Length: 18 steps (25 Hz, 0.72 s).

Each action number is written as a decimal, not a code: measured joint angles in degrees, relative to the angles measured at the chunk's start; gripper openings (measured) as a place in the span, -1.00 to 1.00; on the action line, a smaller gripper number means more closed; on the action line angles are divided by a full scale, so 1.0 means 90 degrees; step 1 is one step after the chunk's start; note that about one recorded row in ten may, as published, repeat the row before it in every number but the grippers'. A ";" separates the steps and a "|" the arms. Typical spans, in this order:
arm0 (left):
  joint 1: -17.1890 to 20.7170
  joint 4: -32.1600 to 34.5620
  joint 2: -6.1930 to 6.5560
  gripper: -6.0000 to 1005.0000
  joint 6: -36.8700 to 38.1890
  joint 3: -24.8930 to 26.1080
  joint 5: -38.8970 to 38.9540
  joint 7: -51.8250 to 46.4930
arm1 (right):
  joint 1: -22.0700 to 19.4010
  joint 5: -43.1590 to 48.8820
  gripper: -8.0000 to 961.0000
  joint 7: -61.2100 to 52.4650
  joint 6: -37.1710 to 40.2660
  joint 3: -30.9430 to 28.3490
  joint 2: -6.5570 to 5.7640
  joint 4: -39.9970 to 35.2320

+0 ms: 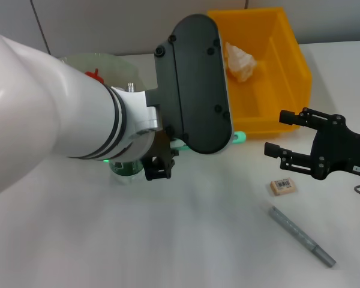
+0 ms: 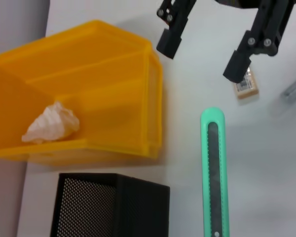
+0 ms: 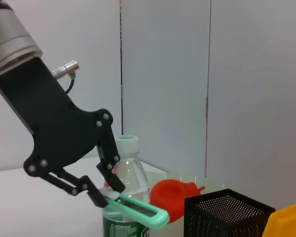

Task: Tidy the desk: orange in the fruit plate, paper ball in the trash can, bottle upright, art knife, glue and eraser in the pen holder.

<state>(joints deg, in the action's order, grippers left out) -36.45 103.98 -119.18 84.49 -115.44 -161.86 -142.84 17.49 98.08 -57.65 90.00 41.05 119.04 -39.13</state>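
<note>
The left end effector (image 3: 108, 196) hangs above the bench (image 1: 186, 240), its fingers closed on one end of the green knife (image 3: 138, 210) — the rest of the knife juts out level from the grip. In the head view the arm's black wrist housing hides most of this; only the knife's far tip (image 1: 240, 137) shows past it. Just left of the left end effector stands the bottle (image 3: 126, 197), upright with its cap on, and beyond the bottle sits the plate (image 3: 197, 180) with a red-orange fruit (image 3: 170, 197) in it. The black mesh holder (image 3: 227, 215) is near the knife's free end, on the side toward the yellow bin (image 1: 270, 66). In the left wrist view the knife (image 2: 214, 173) runs out over bare bench beside the holder (image 2: 111, 205), not over its opening.

The paper ball (image 1: 240, 60) lies inside the bin, well beyond both end effectors.

The right end effector (image 1: 282, 133) hovers over the bench with its fingers spread wide and nothing between them. The eraser (image 1: 282, 186) lies on the bench just below and beside it — touching neither finger. Nearer the robot than the eraser, a grey pen-like stick (image 1: 301, 235) lies slantwise on the bench, apart from the eraser.
</note>
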 joint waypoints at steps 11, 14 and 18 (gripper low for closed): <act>0.0017 0.0094 0.0000 -0.60 -0.0298 0.0012 -0.0200 0.0309 | 0.0002 0.0000 0.50 0.0000 -0.0014 -0.0009 -0.0004 0.0029; 0.0020 0.0096 0.0000 -0.60 -0.0375 0.0040 -0.0254 0.0479 | 0.0007 0.0000 0.50 0.0001 -0.0018 -0.0010 -0.0004 0.0042; 0.0020 0.0089 0.0000 -0.59 -0.0551 0.0087 -0.0323 0.0703 | 0.0009 0.0000 0.50 0.0033 -0.0028 -0.0011 -0.0004 0.0049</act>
<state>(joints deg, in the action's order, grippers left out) -36.28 104.78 -119.18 79.54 -114.65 -164.76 -136.52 17.58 98.08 -57.35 89.75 40.94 119.00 -38.68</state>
